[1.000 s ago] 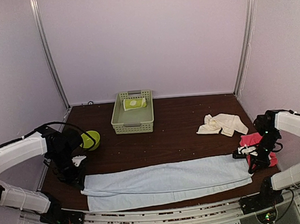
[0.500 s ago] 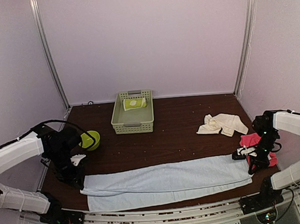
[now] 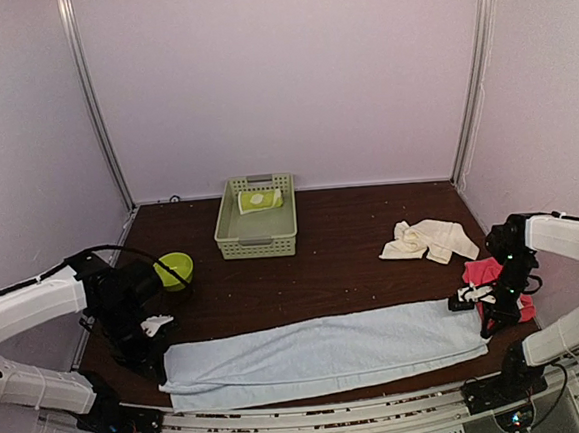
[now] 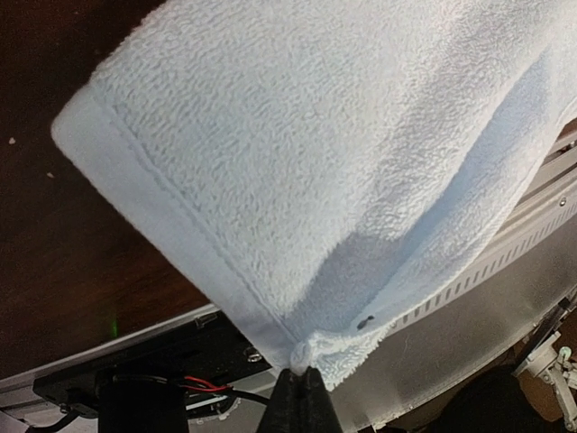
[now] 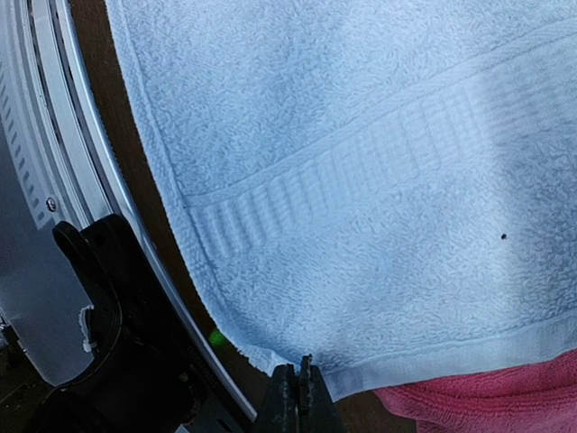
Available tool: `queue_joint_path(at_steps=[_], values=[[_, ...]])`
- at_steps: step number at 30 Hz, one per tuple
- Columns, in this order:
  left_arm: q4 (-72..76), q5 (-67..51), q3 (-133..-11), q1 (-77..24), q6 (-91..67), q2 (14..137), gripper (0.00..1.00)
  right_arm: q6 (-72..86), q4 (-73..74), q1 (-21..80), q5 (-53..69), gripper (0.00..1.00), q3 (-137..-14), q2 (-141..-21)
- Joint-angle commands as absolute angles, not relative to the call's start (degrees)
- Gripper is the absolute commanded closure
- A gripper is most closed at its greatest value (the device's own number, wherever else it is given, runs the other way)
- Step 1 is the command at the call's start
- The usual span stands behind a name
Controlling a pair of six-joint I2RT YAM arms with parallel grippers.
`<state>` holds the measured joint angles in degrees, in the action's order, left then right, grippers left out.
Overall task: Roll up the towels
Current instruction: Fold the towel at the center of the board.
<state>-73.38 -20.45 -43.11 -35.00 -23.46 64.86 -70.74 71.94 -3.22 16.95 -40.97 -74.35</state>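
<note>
A long light blue towel (image 3: pixel 320 354), folded lengthwise, lies along the table's front edge. My left gripper (image 3: pixel 161 360) is shut on that towel's left-end corner; in the left wrist view the gripper (image 4: pixel 300 377) pinches a bunched hem of the blue towel (image 4: pixel 297 153). My right gripper (image 3: pixel 482 324) is shut on the right-end hem, seen close in the right wrist view (image 5: pixel 300 370) on the blue towel (image 5: pixel 361 162). A hot pink towel (image 3: pixel 495 273) (image 5: pixel 491 397) lies just behind the right end. A cream-white towel (image 3: pixel 429 238) lies crumpled at mid right. A lime-green towel (image 3: pixel 260 200) sits rolled in the basket.
A green plastic basket (image 3: pixel 254 241) stands at the back centre of the dark brown table (image 3: pixel 344 272). A small lime-green bowl (image 3: pixel 176 270) sits at the left, close to my left arm. A metal rail (image 3: pixel 316 420) runs along the near edge.
My left gripper has moved nearer the front edge with the towel's left corner, and the left end's layers now lie more closely over each other. The right gripper has barely moved.
</note>
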Motion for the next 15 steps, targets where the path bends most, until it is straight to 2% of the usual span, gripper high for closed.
queue_joint_path(at_steps=[1, 9, 11, 14, 15], values=[[-74.49, -21.73, -40.57, -36.33, -22.39, 65.28, 1.0, -71.17, 71.74, -2.9, 14.73, 1.0, -40.72, -74.3], [-73.13, -20.27, -43.1, -38.19, -22.07, 70.18, 1.0, -71.19, 71.8, -2.91, 15.53, 1.0, -41.27, -75.82], [-72.79, -21.04, -43.27, -39.63, -21.89, 71.58, 0.87, -71.4, 71.96, -2.9, 15.2, 0.98, -41.22, -75.85], [-73.37, -19.82, -44.26, -40.86, -22.42, 72.73, 0.68, -72.12, 72.74, -2.94, 14.7, 0.87, -41.19, -75.04], [-73.77, -19.56, -44.89, -40.93, -22.57, 72.81, 0.64, -72.38, 73.37, -2.91, 14.72, 0.84, -41.59, -74.47]])
